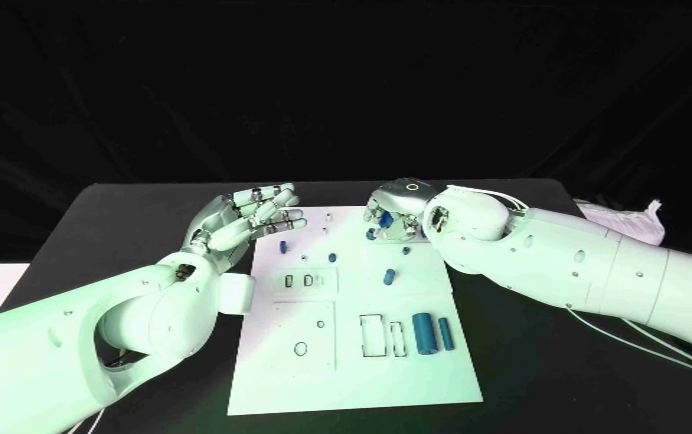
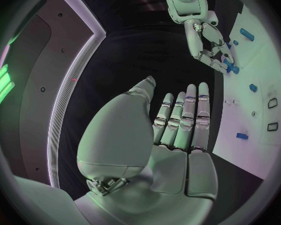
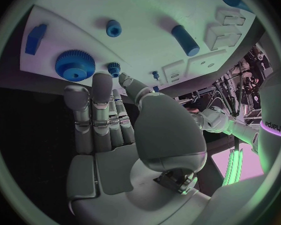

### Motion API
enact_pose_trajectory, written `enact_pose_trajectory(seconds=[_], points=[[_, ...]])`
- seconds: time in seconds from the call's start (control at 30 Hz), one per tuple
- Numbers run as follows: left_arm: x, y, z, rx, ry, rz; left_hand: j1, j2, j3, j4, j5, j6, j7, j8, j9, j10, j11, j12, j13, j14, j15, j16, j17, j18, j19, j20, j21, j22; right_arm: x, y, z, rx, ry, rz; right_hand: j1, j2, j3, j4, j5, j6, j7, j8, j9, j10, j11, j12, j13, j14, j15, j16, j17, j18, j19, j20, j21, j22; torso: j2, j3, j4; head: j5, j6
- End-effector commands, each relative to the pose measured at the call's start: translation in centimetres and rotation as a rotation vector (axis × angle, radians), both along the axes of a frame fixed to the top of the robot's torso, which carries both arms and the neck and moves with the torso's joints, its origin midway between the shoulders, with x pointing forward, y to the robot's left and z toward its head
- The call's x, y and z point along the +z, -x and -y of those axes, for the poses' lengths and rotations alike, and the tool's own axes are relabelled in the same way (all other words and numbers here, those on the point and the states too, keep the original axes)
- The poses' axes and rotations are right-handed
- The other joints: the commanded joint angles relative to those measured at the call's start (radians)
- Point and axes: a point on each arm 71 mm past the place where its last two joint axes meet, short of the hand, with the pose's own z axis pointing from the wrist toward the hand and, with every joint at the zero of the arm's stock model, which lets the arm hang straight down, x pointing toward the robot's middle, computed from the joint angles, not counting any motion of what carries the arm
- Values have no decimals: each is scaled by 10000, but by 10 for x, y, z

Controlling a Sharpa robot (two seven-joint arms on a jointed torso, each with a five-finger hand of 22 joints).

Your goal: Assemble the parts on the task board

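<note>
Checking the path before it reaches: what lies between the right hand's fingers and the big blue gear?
Nothing: in the right wrist view only bare white board separates the right hand fingers from the gear.

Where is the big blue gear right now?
In the right wrist view, the big blue gear sits on the white task board, just beyond the right hand.

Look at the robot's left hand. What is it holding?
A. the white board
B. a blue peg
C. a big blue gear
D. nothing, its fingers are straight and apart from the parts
D: the left wrist view shows the left hand with its fingers stretched out and bare, beside the task board, with no part in them.
</note>
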Motion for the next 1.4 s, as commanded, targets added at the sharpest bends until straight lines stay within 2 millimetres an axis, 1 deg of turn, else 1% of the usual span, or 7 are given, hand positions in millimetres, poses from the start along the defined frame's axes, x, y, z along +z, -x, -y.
enact_pose_trajectory(seconds=[0.03,0.33,0.6,0.73,1.0,1.3,1.4], points=[[3,1,2,-212,177,129,-1,103,-19,-64,-69,97,320,-8,-4,89,-2,12,13,83,-13,5,1,113,67,-22,43,-1,-4,-1,0,-72,628,-179,15,-95,64,67,-74,-54,-37,-42,10,-54,7,-36,3,244,56,280,273,-161,109,-9,199,253,82,-10,51,-37,-38],[3,3,2,-245,185,118,-3,101,-21,-72,-69,95,322,-13,-6,87,0,8,12,83,-12,1,0,112,70,-22,43,-3,-6,-4,0,-102,760,-276,78,-62,220,228,-71,46,-47,-15,27,43,-14,-22,9,288,46,954,938,-254,323,-4,677,903,181,-7,102,-61,-30],[4,3,1,-239,171,97,-6,97,-25,-84,-70,93,327,-21,-8,83,3,3,11,84,-11,-6,-1,111,75,-23,42,-5,-7,-5,0,-79,853,-301,138,8,455,425,-149,287,-59,25,56,292,-66,-10,16,344,8,1773,1739,-384,651,-16,1282,1756,262,-9,141,-115,-95],[3,3,1,-231,160,84,-13,94,-30,-102,-70,86,335,-37,-13,73,10,-9,9,85,-8,-18,-4,108,81,-24,39,-10,-6,-4,-1,25,710,-164,135,117,586,596,-234,604,-132,119,112,599,-147,30,36,349,-49,2150,2096,-434,778,-37,1545,2114,293,-11,152,-174,-117],[3,2,0,-198,132,60,-15,96,-31,-112,-69,82,341,-46,-15,66,13,-16,8,87,-7,-23,-5,107,85,-24,38,-12,2,-3,-3,116,52,583,299,323,827,744,-357,1094,-221,262,251,1154,-292,49,58,397,-182,2871,2822,-553,1097,-103,2037,2849,350,-14,179,-173,-79],[3,2,-1,-169,110,44,-23,109,-29,-138,-67,73,356,-70,-20,48,23,-35,6,104,-5,-34,-6,107,105,-26,41,-17,16,0,-11,116,-1074,1774,507,316,1016,690,-565,1236,-219,265,353,1395,-331,-1,60,379,-215,3224,3152,-607,1215,-135,2276,3192,416,-24,305,-197,-7],[3,2,-2,-172,114,50,-23,109,-29,-138,-67,73,356,-70,-20,48,23,-35,6,104,-5,-34,-6,107,105,-26,41,-17,18,-2,-15,19,-1270,1963,546,284,1054,671,-587,1217,-199,235,367,1365,-317,-29,48,355,-205,3235,3142,-606,1196,-134,2290,3198,435,-30,325,-211,12]])
